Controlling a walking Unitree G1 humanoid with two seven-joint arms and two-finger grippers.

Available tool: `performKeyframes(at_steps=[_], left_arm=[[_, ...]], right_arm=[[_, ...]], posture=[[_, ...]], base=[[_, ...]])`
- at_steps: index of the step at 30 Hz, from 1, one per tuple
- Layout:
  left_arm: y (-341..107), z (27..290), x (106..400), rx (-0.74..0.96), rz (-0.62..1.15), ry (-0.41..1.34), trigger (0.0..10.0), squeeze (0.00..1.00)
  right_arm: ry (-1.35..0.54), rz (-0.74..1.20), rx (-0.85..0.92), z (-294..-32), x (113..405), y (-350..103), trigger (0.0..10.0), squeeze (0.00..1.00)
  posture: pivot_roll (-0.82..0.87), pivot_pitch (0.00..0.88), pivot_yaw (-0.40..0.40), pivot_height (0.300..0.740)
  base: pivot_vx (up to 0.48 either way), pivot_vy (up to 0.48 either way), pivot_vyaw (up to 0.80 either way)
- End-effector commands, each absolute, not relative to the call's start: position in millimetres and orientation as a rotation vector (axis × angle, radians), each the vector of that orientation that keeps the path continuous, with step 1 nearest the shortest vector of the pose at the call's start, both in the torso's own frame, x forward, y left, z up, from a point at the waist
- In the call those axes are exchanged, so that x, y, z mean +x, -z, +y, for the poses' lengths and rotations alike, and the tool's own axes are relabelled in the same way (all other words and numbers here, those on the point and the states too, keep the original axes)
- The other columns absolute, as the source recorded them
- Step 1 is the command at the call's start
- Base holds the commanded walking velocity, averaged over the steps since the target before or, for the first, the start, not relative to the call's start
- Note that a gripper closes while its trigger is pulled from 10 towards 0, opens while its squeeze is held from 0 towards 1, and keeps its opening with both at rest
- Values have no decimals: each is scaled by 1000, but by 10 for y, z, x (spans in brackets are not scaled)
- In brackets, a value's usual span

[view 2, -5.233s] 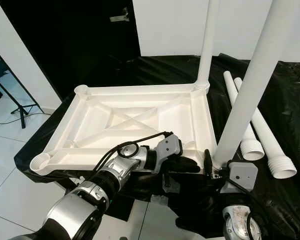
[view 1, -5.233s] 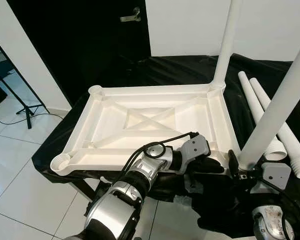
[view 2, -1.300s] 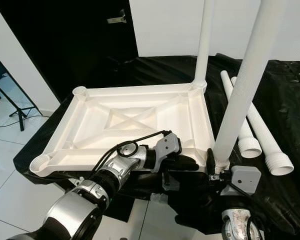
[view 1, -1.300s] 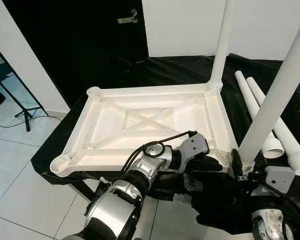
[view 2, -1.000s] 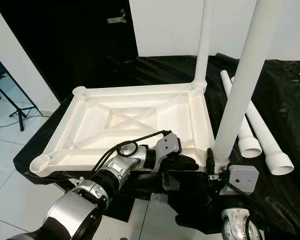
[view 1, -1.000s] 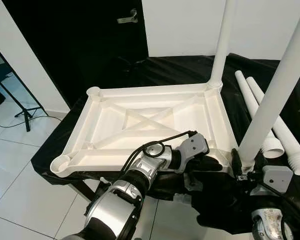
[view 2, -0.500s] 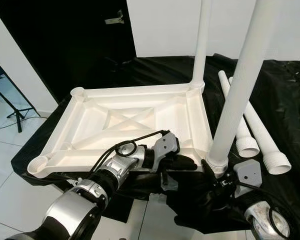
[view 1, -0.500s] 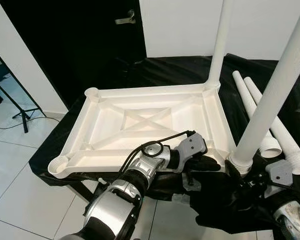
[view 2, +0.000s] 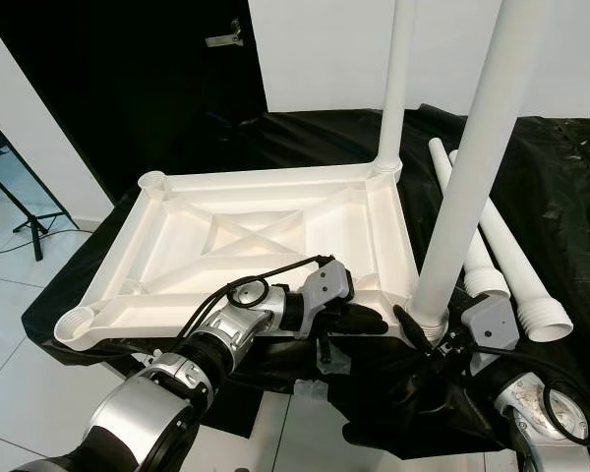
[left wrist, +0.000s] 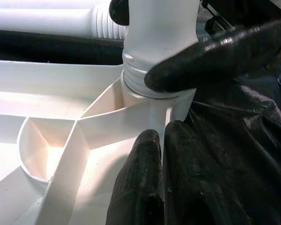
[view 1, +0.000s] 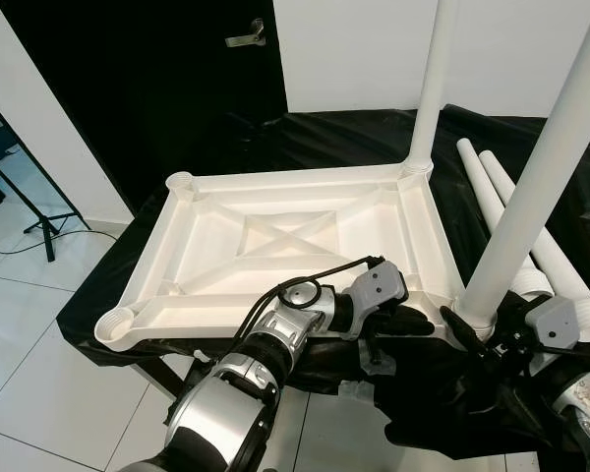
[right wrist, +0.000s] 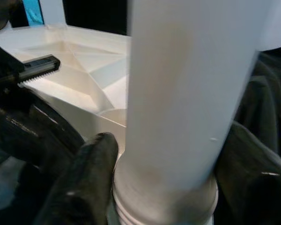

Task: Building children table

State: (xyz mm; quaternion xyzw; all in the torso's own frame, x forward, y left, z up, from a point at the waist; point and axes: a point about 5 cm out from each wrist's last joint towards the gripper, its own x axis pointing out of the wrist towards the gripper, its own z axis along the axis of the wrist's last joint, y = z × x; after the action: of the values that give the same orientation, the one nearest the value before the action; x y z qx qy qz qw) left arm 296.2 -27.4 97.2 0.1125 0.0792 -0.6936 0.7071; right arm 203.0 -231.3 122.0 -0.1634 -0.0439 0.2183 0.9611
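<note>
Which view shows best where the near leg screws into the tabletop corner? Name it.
The left wrist view: it looks straight at the near leg, its threaded collar seated in the tabletop corner socket. The right wrist view is close but blurred, mostly leg. The eye views show the joint small, partly behind the right gripper.

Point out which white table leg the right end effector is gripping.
The upright leg in the tabletop's near right corner, in the right end effector; another stands at the far corner, two lie loose.

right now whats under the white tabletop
Black sheeting lies under the upturned tabletop and spreads out around it, hanging over a dark frame at the near edge. What the sheeting rests on is covered. The left gripper grips the tabletop's near corner.
</note>
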Motion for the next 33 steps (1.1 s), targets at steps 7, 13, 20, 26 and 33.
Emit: performKeyframes(at_steps=[7, 13, 20, 26, 33], left_arm=[[-570, -155, 2861, 280, 378, 1411, 10000, 0], [-584, -147, 2876, 283, 374, 1410, 10000, 0], [-573, -114, 2882, 290, 382, 1410, 10000, 0], [-572, -120, 2875, 291, 381, 1417, 10000, 0], [-591, -138, 2887, 292, 377, 1414, 10000, 0]], right_arm=[[-261, -117, -221, -2293, 1916, -1156, 0, 0], [-32, -122, -171, -2257, 1813, -1110, 0, 0], [244, -86, -169, -2238, 1596, -1027, 0, 0], [194, -68, -169, -2195, 1651, -986, 10000, 0], [-96, -82, -98, -2186, 1900, -1022, 10000, 906]], posture=[[8, 0, 89, 740], [11, 0, 90, 740], [8, 0, 101, 740], [3, 0, 102, 740], [3, 0, 99, 740]], base=[[0, 0, 0], [0, 0, 0], [0, 0, 0], [0, 0, 0], [0, 0, 0]])
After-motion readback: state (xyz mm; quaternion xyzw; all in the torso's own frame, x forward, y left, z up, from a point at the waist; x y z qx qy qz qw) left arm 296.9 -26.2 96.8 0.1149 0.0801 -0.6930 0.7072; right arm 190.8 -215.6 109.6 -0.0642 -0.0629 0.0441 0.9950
